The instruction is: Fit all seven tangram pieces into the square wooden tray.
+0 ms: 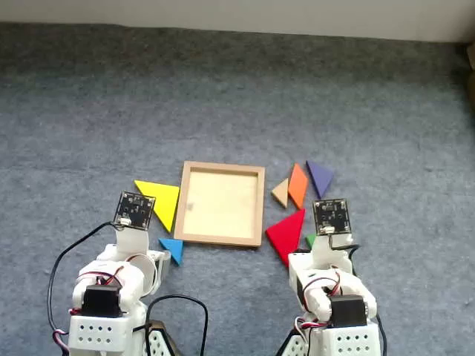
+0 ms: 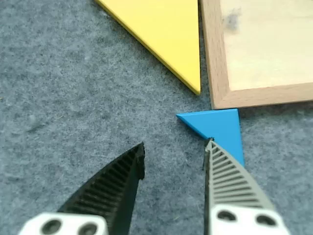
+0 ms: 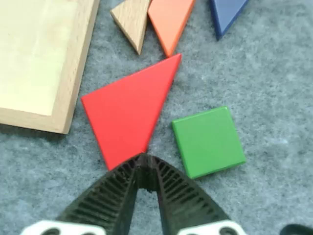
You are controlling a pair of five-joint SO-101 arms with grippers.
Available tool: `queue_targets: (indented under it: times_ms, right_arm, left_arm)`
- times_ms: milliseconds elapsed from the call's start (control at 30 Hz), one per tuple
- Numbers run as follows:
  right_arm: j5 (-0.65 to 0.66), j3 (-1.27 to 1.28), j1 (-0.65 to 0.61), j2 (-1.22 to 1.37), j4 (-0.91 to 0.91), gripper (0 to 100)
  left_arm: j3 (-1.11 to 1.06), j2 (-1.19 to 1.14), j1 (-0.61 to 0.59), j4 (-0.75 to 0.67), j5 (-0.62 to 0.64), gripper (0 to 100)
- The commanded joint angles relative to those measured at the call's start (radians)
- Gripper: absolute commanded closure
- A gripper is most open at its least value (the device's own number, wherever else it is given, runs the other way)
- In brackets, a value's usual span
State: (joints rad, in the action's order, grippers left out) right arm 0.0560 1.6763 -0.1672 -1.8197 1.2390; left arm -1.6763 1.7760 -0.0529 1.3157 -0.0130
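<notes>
Tray: square, pale wood, flat on the grey mat between the two arms; bare wooden base showing inside the rim.
Left gripper: part open, holds nothing; hovers over the mat just off the tray's near left corner.
Fingers of the left gripper: black one above bare mat; grey one with its tip at the edge of the blue triangle, contact impossible to tell.
Blue triangle: small, lies on the mat just beside the tray's corner, outside it.
Yellow triangle: large, lies along the tray's left side, just beside the rim.
Right gripper: closed tip to tip, grips nothing; sits just beside the near corner of the red triangle.
Red triangle: large, on the mat off the tray's near right corner.
Green square: just beside the red triangle, on the side away from the tray.
Wooden triangle: small, unpainted, near the tray's right side.
Orange piece: touches or nearly touches the wooden triangle; its point meets the red triangle's far tip.
Dark blue triangle: beyond the orange piece, farthest from the tray.
</notes>
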Motion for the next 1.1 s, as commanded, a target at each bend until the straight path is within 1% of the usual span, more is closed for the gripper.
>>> queue_targets:
  times_ms: [0, 633, 700, 767, 867, 967, 1067]
  right_arm:
    - [0.000, 0.097, -0.005, -0.010, 0.004, 99.5]
    - [0.000, 0.097, -0.001, -0.007, 0.005, 99.5]
    - [0.018, 0.097, 0.021, -0.012, 0.005, 99.5]
    - [0.068, 0.088, 0.028, -0.013, 0.001, 99.5]
    - [0.097, -0.048, 0.054, -0.015, -0.008, 99.5]
    - [0.043, -0.225, 0.090, -0.004, 0.013, 99.5]
    - [-0.012, -0.380, 0.090, 0.004, 0.054, 99.5]
  left_arm:
    - [-0.019, 0.039, -0.001, 0.006, 0.011, 80]
    - [-0.019, 0.039, -0.001, 0.006, 0.011, 80]
    - [-0.019, 0.039, -0.001, 0.006, 0.011, 80]
    - [-0.019, 0.039, -0.001, 0.006, 0.011, 80]
    - [-0.019, 0.039, -0.001, 0.006, 0.011, 80]
    - [-0.019, 0.039, -0.001, 0.006, 0.011, 80]
    - [-0.019, 0.039, -0.001, 0.006, 0.011, 80]
